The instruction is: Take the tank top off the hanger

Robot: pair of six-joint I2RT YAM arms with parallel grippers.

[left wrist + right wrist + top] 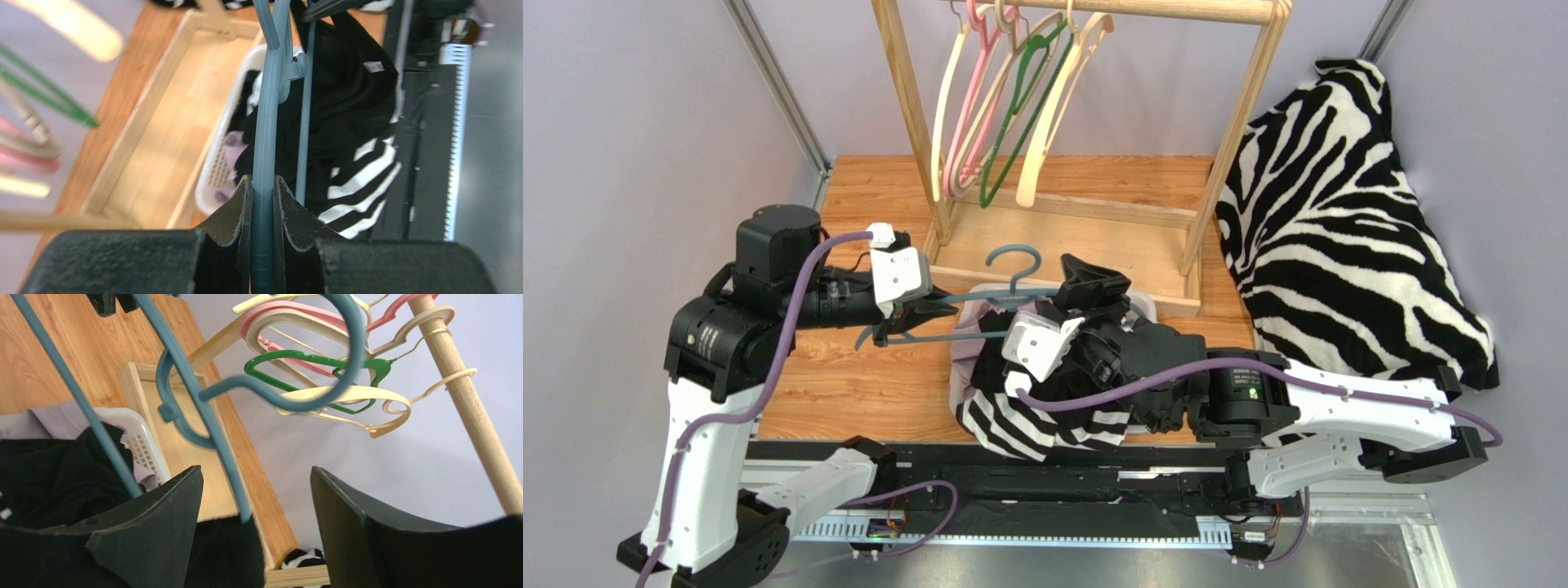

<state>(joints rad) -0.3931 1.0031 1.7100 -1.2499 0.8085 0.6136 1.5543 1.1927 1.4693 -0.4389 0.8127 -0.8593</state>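
A blue-grey hanger (1014, 261) hangs level over the basket, and my left gripper (891, 325) is shut on its left arm. The left wrist view shows the hanger (265, 147) pinched between both pads, gripper (263, 179). The tank top (1100, 349) is black with a black-and-white striped part and droops from the hanger's right side into the basket. It also shows as dark cloth (350, 104) beyond the hanger. My right gripper (1093, 288) stands open at the hanger's right shoulder. In the right wrist view the gripper (255, 468) has the hanger's arm (184, 380) and black cloth (227, 551) by its left finger.
A white basket (962, 368) with clothes sits under the hanger. Behind it stands a wooden rack (928, 135) carrying cream, pink and green hangers (1014, 110). A zebra-patterned cloth (1345, 208) lies heaped at the right. Grey walls close in on both sides.
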